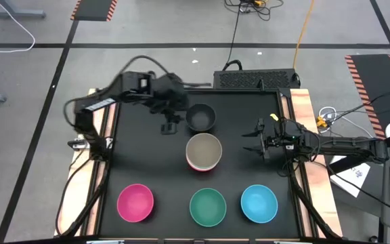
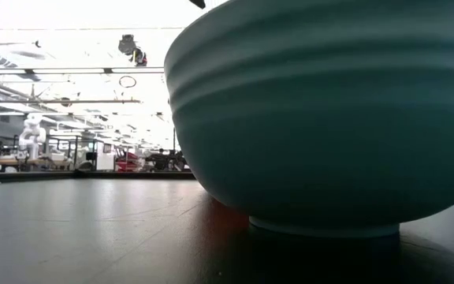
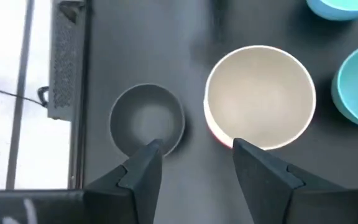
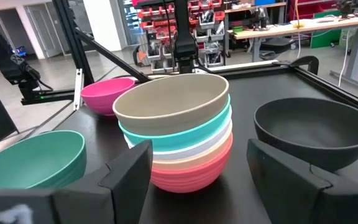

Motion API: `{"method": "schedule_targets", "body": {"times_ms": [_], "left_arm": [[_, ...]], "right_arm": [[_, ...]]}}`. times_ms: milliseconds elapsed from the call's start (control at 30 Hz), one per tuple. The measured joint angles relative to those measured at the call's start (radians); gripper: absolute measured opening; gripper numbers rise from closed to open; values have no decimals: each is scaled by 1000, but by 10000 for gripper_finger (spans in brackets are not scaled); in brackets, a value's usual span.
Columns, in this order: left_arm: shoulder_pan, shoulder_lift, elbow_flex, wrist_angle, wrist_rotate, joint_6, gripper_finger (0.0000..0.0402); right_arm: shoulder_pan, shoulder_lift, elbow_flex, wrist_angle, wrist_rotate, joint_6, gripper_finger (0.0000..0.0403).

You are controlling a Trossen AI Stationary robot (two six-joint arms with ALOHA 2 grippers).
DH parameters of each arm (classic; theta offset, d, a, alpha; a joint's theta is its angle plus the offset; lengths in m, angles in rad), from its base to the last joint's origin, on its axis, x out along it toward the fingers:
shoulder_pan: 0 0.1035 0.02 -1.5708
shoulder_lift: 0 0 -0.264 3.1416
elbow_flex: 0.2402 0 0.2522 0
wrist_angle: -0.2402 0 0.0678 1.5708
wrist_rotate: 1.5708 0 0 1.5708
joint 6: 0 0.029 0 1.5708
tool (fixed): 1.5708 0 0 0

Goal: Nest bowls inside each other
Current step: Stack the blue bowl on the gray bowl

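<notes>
Matte black tabletop (image 1: 147, 163), smooth round ribbed bowl stack (image 1: 203, 152), both pincers (image 1: 170, 120) (image 1: 256, 139) apart, empty.

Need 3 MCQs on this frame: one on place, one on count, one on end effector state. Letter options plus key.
1. Where does the black plastic bowl sit?
A. inside the stack
B. alone on the table beside the stack
C. in the left end effector

2. How many bowls stand loose, outside the nested stack?
A. two
B. three
C. four

3. State of the right end effector?
A. open, holding nothing
B. shut on the olive-tan top bowl
C. shut on the black bowl

Key: 1 B, high view shows it apart from the stack. 2 C, black, magenta, green and blue. 3 A, fingers spread with nothing between.
</notes>
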Motion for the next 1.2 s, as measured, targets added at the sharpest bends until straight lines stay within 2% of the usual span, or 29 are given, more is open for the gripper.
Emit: {"method": "schedule_targets", "body": {"times_ms": [100,267,433,500,633,800,867,1033,1200], "left_arm": [[6,-113,-189,167,58,2,191],[5,-317,-627,680,307,39,193],[7,-463,-999,1207,366,32,193],[12,-483,-1103,1337,388,22,192],[63,-491,-1239,1444,404,7,192],[124,-504,-1356,1684,587,-34,191],[137,-527,-1382,1732,613,-23,191],[166,-632,-1465,1725,500,45,191],[215,-821,-1579,1672,417,20,191]], "right_arm": [[0,0,0,2,0,-1,251],[0,0,0,9,0,-2,251],[0,1,0,13,-1,10,251],[0,1,0,22,-1,16,251],[0,1,0,25,0,23,251],[0,1,0,25,0,23,251],[0,1,0,24,0,23,251],[0,1,0,24,0,24,251],[0,1,0,19,1,31,251]]}}
